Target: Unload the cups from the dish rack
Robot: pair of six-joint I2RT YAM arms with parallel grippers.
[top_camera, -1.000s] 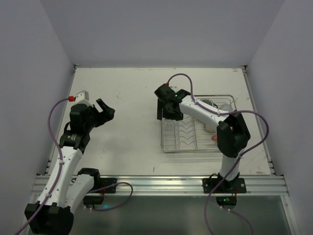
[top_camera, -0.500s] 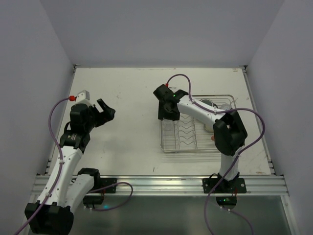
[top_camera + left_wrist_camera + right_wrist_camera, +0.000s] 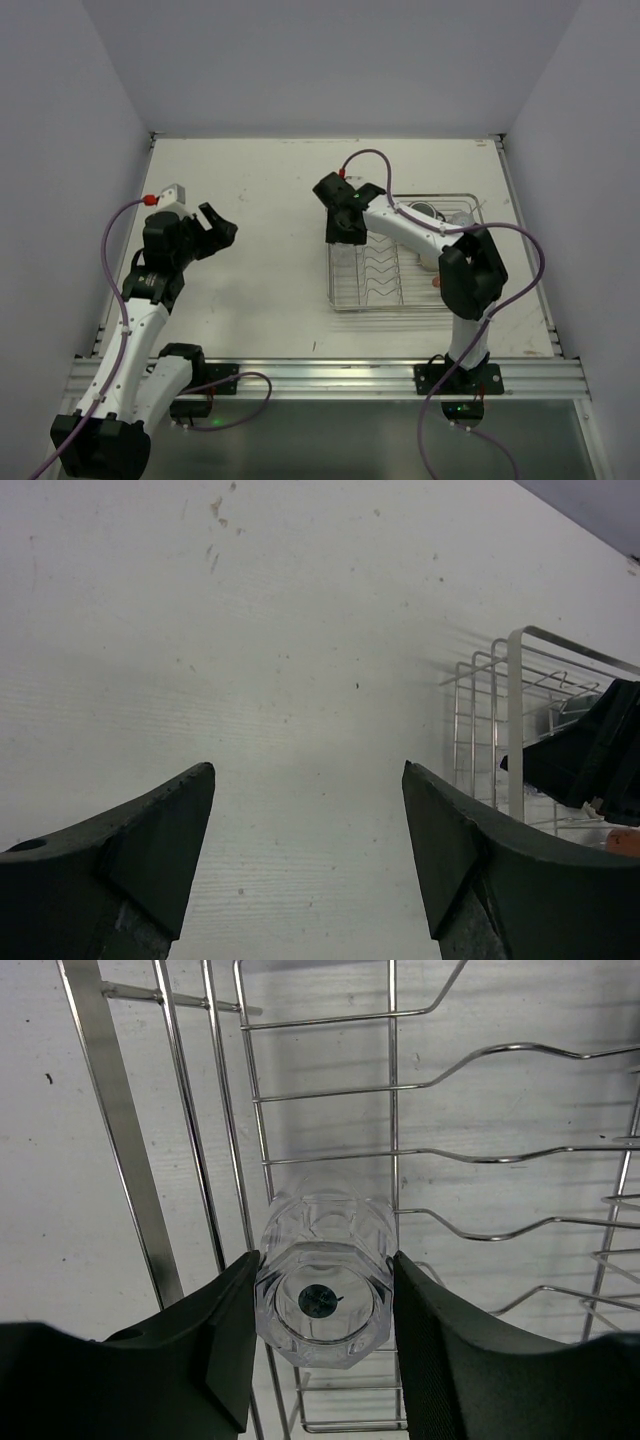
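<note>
A clear tumbler (image 3: pixel 322 1300) stands upside down in the dish rack (image 3: pixel 120 1120), near its left end. My right gripper (image 3: pixel 325 1260) is shut on it, with a finger pressed against each side. From above, the right gripper (image 3: pixel 345 235) hangs over the left end of the silver dish rack (image 3: pixel 390 306). A dark mug (image 3: pixel 425 212) and a salmon-pink cup (image 3: pixel 437 283) sit farther right in the rack, partly hidden by the arm. My left gripper (image 3: pixel 215 225) hovers open above the bare table on the left, with nothing between its fingers (image 3: pixel 170 830).
The left wrist view shows the rack's corner (image 3: pixel 515 700) at its right edge, with the right arm (image 3: pixel 600 740) dark behind it. Zigzag dividers (image 3: pixel 500 1140) run down the rack to the right of the tumbler. Walls enclose the table on three sides.
My right gripper has closed on the clear tumbler and shifted slightly left over the rack's end. The left arm has barely moved.
</note>
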